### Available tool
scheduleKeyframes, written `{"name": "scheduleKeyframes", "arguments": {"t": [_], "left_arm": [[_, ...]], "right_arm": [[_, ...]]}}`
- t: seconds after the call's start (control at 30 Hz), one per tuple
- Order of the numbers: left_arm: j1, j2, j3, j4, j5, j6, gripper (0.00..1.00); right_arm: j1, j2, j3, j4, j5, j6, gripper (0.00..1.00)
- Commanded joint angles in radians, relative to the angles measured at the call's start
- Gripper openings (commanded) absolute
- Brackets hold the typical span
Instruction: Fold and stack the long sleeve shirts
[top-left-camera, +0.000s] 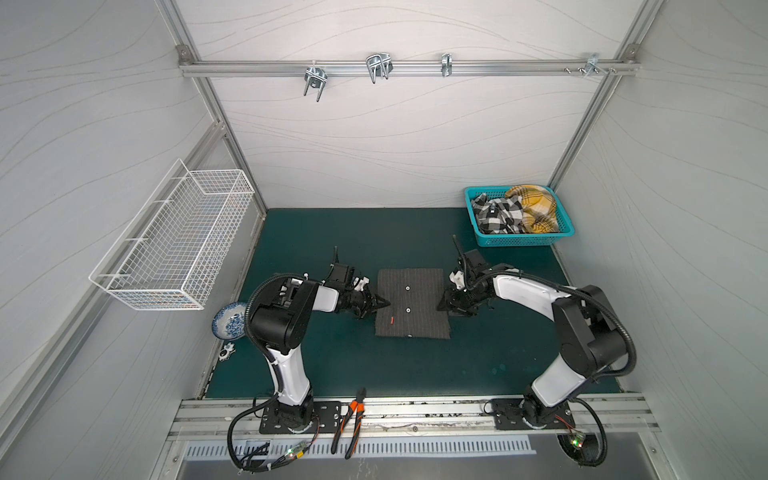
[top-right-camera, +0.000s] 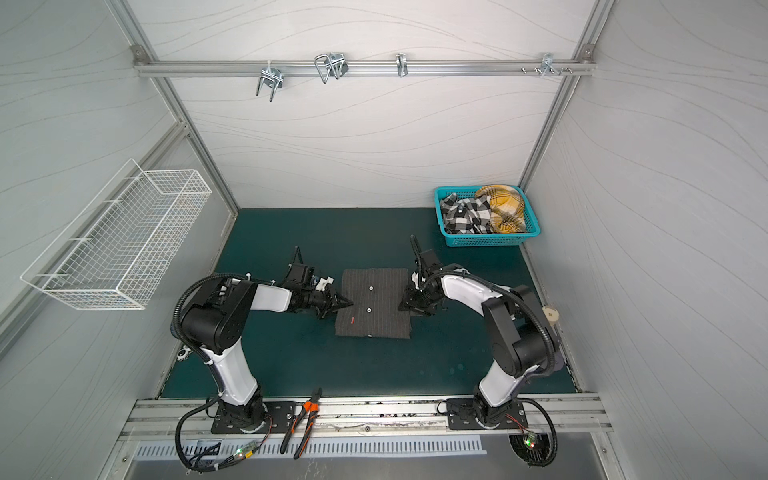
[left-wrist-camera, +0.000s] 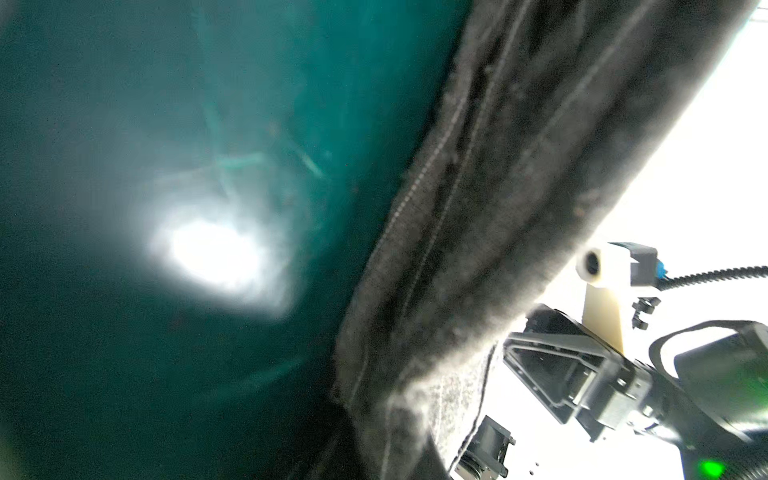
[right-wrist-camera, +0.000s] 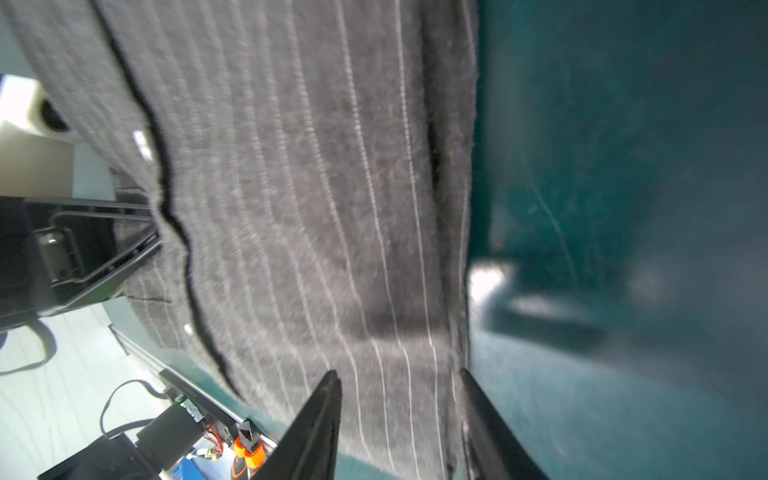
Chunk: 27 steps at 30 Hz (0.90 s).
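Dark green worktop (top-left-camera: 415, 374) with one folded shirt (top-left-camera: 412, 303) at its centre.
The shirt, charcoal with pale pinstripes, lies flat as a near-square packet midway between the worktop's left and right edges. A teal basket (top-left-camera: 523, 241) of checked clothes (top-left-camera: 498, 214) stands in the far right corner. Left gripper (top-left-camera: 384, 302): clenched to a point, tip over the shirt's left edge; cloth is pinched in it. Right gripper (right-wrist-camera: 401, 415): released, jaws apart, straddling the shirt's right edge. Two white buttons (top-left-camera: 407, 287) face up along the shirt's middle.
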Motion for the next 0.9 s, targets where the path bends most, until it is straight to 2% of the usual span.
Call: {"name": "scheduleKeyframes", "arguments": {"t": [0.0, 0.2, 0.4, 0.47, 0.57, 0.67, 0.87], "left_arm": [[-0.019, 0.054, -0.025, -0.157, -0.15, 0.017, 0.0], [-0.021, 0.031, -0.007, -0.211, -0.168, 0.052, 0.0], [-0.034, 0.036, 0.006, -0.225, -0.17, 0.064, 0.0], [-0.039, 0.028, 0.005, -0.227, -0.171, 0.065, 0.0], [-0.04, 0.026, 0.002, -0.222, -0.173, 0.065, 0.0], [-0.04, 0.022, -0.005, -0.211, -0.171, 0.058, 0.0], [-0.04, 0.015, -0.007, -0.21, -0.174, 0.059, 0.0]], "right_arm": [[-0.006, -0.09, 0.039, -0.107, 0.063, -0.037, 0.48], [-0.03, -0.185, 0.08, -0.155, 0.074, -0.057, 0.53], [-0.017, -0.115, 0.092, -0.118, 0.001, -0.038, 0.51], [-0.001, -0.086, 0.09, -0.097, -0.007, -0.033, 0.48], [0.04, -0.026, 0.101, -0.082, -0.016, -0.034, 0.35], [0.06, 0.042, 0.111, -0.069, -0.023, -0.035, 0.27], [0.066, 0.129, 0.115, -0.046, -0.04, 0.001, 0.25]]}}
